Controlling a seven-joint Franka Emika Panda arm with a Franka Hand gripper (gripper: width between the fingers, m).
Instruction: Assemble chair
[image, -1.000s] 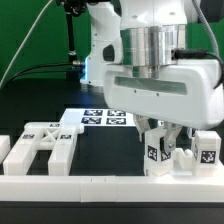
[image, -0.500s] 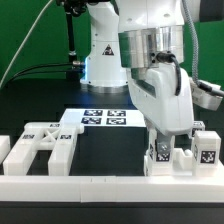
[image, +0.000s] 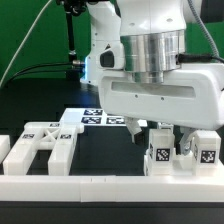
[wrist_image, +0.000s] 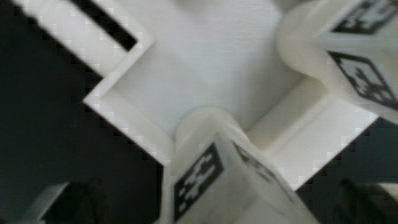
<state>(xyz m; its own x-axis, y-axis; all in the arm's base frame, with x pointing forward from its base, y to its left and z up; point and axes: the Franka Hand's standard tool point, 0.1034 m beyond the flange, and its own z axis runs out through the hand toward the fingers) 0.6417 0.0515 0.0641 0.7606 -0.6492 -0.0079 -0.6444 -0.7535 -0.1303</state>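
Note:
My gripper (image: 158, 134) hangs low at the exterior view's right, over an upright white chair part (image: 158, 156) with a black-and-white tag. Its fingers (image: 134, 128) stand on either side of the part's top, spread wide and apart from it. In the wrist view the same tagged part (wrist_image: 214, 168) rises between the gripper's (wrist_image: 214, 212) two fingers (wrist_image: 75, 205), with dark gaps beside it. A second tagged part (image: 207, 150) (wrist_image: 365, 72) stands just beyond it. The slotted frame (image: 45, 146) lies flat at the exterior view's left.
A long white border bar (image: 100, 186) runs along the front. The marker board (image: 104, 118) lies behind, at the arm's base. A small white block (image: 8, 150) sits at the far left and another (image: 184, 156) between the two tagged parts. Green backdrop behind.
The wrist, turned half a second ago, has swung back at an angle over the tagged part. The jaws have spread wider and no longer pinch it.

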